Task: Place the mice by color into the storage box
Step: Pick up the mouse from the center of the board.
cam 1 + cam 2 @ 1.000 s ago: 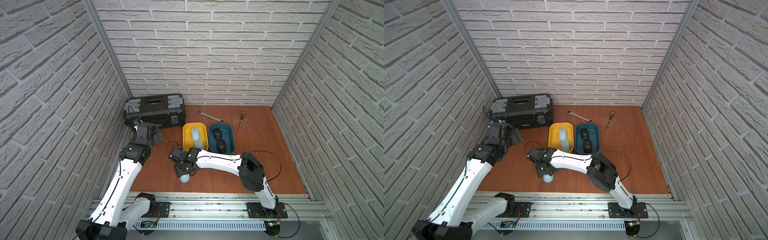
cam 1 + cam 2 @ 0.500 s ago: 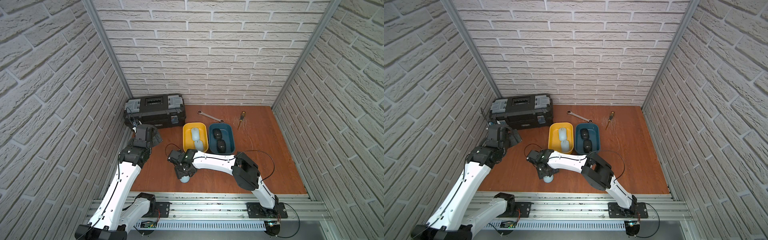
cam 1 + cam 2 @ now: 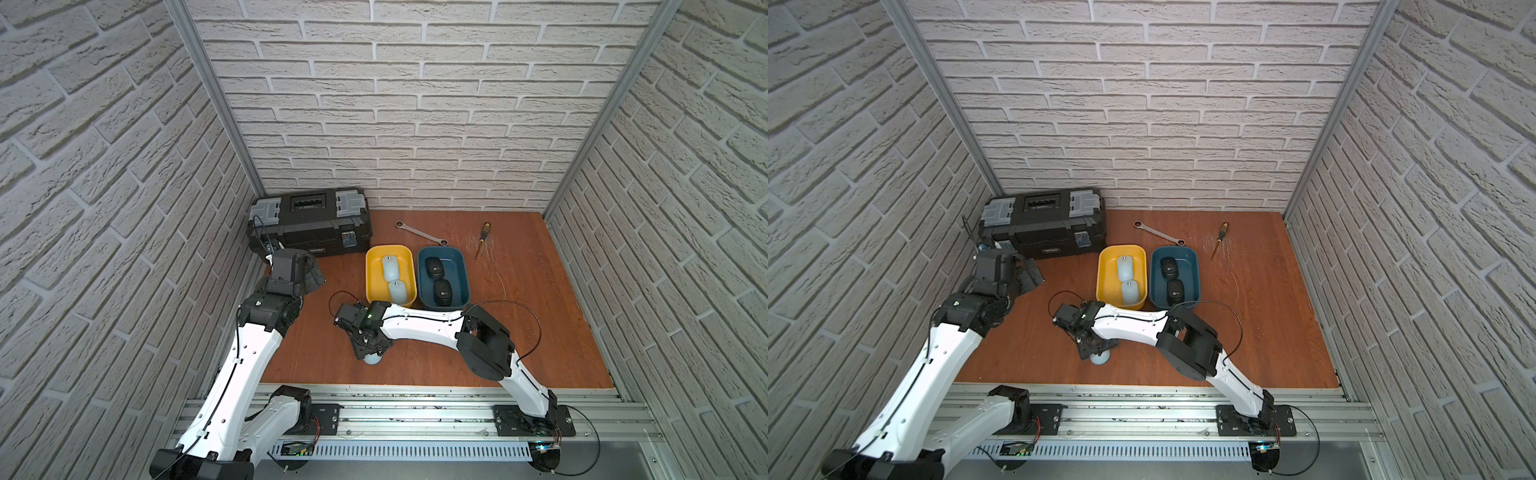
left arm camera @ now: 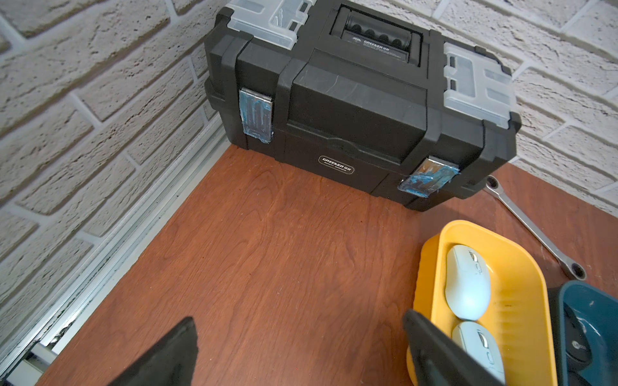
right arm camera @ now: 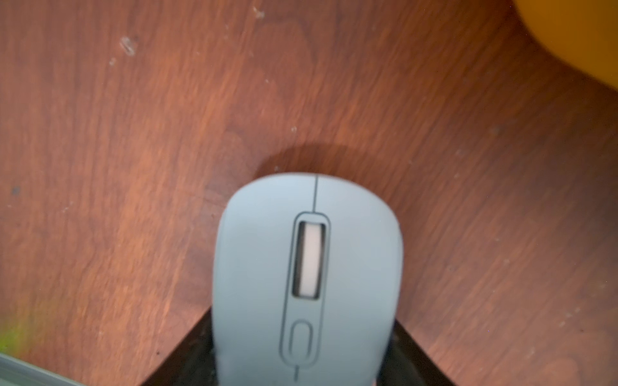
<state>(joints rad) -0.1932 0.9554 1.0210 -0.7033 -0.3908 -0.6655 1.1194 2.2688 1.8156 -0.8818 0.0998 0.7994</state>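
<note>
Right jaws: clenched on pale blue mouse (image 5: 307,267), near counter (image 3: 540,340) front edge.
Left jaws: released, empty, faced black toolbox (image 4: 351,110).

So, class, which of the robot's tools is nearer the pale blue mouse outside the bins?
Right. The right tool is shut on the pale blue mouse, clamping its sides; the left tool hangs open far off, by the black toolbox.

Right gripper (image 3: 1095,350) sits over a pale blue mouse (image 3: 1101,359).
</note>
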